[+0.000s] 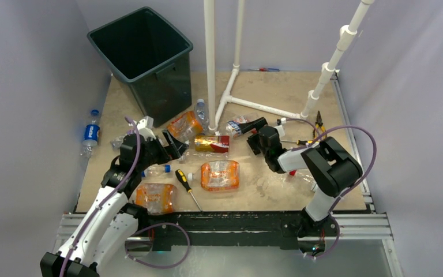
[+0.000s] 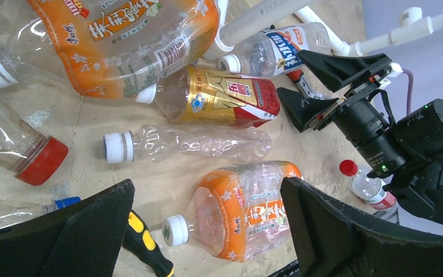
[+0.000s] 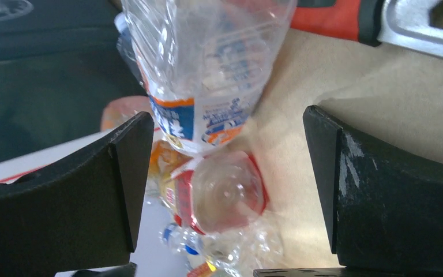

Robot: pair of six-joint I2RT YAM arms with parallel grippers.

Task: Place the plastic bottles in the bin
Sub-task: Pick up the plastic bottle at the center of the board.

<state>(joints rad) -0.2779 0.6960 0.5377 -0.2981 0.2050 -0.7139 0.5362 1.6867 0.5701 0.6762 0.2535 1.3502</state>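
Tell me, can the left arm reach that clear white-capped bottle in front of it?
Probably yes: the left claw is open and aimed that way, the clear bottle lies just ahead, and nothing stands between them.

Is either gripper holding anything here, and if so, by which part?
Nothing is held. The left gripper and right gripper are both open; a clear bottle lies between the right one's fingers, ungripped.

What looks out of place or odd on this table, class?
A blue-labelled bottle lies beyond the board's left edge, apart from the others. A yellow-and-black screwdriver lies among the crushed bottles, and pliers rest near the right edge: tools mixed in with bottles.
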